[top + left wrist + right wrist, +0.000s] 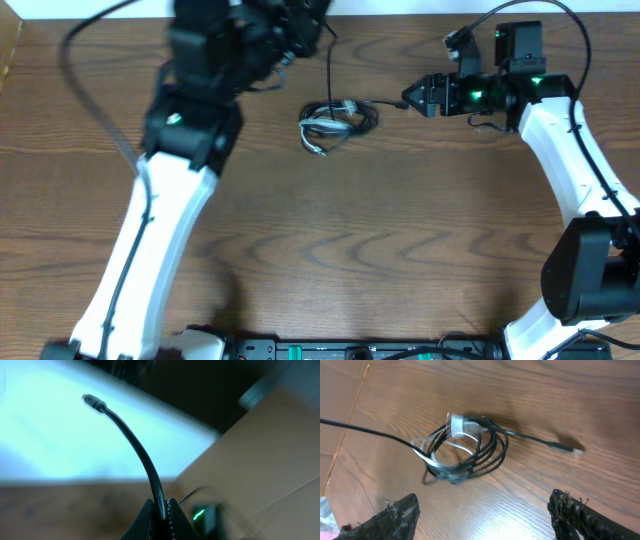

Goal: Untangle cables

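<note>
Cables (333,122) lie in a small loose coil in the upper middle of the overhead frame, on the wood table (380,250), with black loops wound around a shorter white cord (456,426). They look thin, light and limp, with a slick jacket and some spring in the loops. I judge that pulling one strand would drag the whole bundle across the smooth top unless the coil is pinned. One black strand (330,62) rises from the coil toward the top of the frame. The left gripper (160,510) is pinched tight on it there, and the plug (92,402) sticks out beyond the fingertips. The right gripper (487,510) hangs just right of the coil, fingers spread wide, holding nothing, and a free black tail (540,441) points toward it. The stiffer stretch behind a plug seems the surest hold. Bare tabletop toward the bottom of the frame gives room to lay cords out.
</note>
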You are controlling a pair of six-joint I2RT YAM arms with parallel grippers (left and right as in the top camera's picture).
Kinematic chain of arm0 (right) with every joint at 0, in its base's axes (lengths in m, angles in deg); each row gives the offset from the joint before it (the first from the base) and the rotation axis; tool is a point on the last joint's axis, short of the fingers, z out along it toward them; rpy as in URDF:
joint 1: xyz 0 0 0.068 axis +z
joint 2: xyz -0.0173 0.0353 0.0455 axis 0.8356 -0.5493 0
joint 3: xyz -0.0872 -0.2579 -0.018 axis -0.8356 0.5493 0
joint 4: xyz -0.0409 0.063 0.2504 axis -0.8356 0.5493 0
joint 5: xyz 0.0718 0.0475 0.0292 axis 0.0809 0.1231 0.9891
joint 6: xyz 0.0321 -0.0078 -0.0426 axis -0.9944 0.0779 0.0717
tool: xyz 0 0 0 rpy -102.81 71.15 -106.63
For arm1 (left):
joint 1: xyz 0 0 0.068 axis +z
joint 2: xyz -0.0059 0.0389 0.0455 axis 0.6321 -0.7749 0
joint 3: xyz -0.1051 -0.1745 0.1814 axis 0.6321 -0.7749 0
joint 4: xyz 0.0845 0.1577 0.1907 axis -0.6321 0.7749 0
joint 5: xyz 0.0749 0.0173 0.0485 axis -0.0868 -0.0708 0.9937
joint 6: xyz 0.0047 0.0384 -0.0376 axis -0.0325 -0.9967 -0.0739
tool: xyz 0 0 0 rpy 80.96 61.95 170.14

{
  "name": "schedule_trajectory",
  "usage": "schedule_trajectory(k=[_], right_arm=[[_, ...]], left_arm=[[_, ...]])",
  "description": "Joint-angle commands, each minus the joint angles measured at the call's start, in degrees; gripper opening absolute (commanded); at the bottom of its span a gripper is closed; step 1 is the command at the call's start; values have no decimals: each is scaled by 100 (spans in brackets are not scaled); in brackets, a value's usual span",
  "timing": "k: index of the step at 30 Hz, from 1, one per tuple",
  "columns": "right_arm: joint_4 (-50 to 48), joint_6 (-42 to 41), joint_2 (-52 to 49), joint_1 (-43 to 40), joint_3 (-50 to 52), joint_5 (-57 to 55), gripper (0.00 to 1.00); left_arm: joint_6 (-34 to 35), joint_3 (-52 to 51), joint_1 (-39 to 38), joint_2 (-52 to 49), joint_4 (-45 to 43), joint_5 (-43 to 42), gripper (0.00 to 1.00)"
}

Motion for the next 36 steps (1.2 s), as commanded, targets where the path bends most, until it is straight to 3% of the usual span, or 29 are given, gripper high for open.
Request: schedule_trajectory(k=[1,7,13,19,24,27,35,36], right_arm=[[-72,177,-28,269,-70,52,81],[-396,177,-28,654,-70,55,82],[-437,409,-33,1198,-70,-17,82],[9,94,-35,1569,-70,-1099,73],[289,-328,-35,1362,-70,-1648,70],[474,-396,-35,1084,-70,-1794,69],[925,-382,-35,483,-70,-1794,69],[966,-363,-35,444,-70,-1794,70]], left_arm=[[745,105,223,446,-413,-85,7],[966,105,361,699,-452,-94,7],[953,103,361,673,98,-44,7],[723,96,413,673,793,210,7],[-149,96,415,411,2406,1034,7],[-708,96,420,-140,3032,1082,7],[-1620,96,420,-1733,3480,1121,7],[-1725,96,420,-1910,3523,1121,11]])
